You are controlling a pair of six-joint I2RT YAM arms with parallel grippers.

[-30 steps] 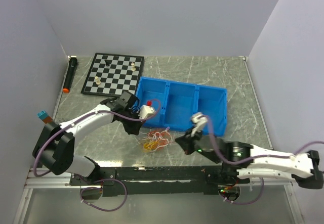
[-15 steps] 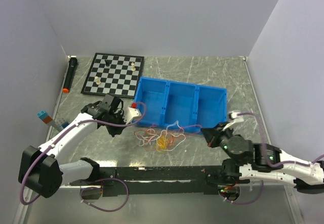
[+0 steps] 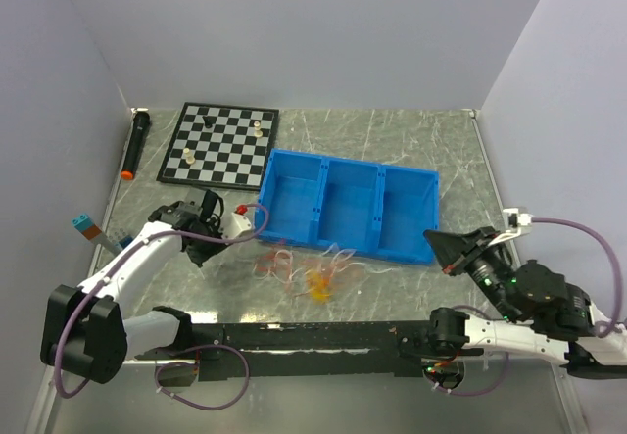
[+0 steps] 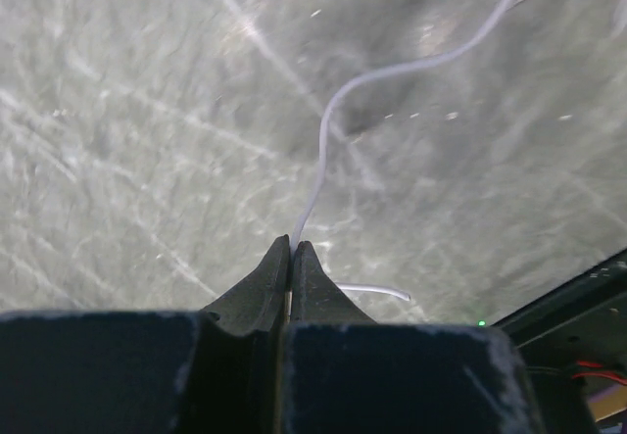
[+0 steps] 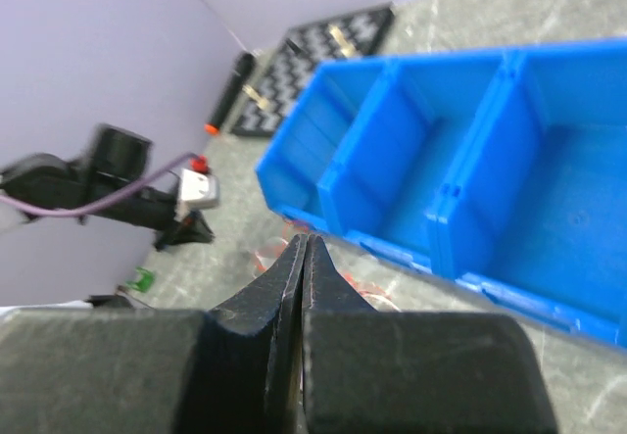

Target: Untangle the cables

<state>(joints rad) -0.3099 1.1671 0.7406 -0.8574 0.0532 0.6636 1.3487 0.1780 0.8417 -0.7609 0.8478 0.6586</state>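
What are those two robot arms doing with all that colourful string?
They're trying to untangle the cables. The left gripper is pinched shut on a thin white cable above the table. The right gripper is shut too, but no cable shows in it. The red, yellow and white bunch lies in a loose tangle in front of the blue bin.

Cables (image 3: 312,273): red-orange, yellow, white strands, right of left pincer (image 3: 200,254). Bin (image 3: 402,250) behind them: plain blue. Chessboard (image 3: 220,142) beyond the pincer: black-and-white checks. Table (image 3: 392,135): grey-green, white-veined. Torch (image 3: 134,144): black, orange tip.
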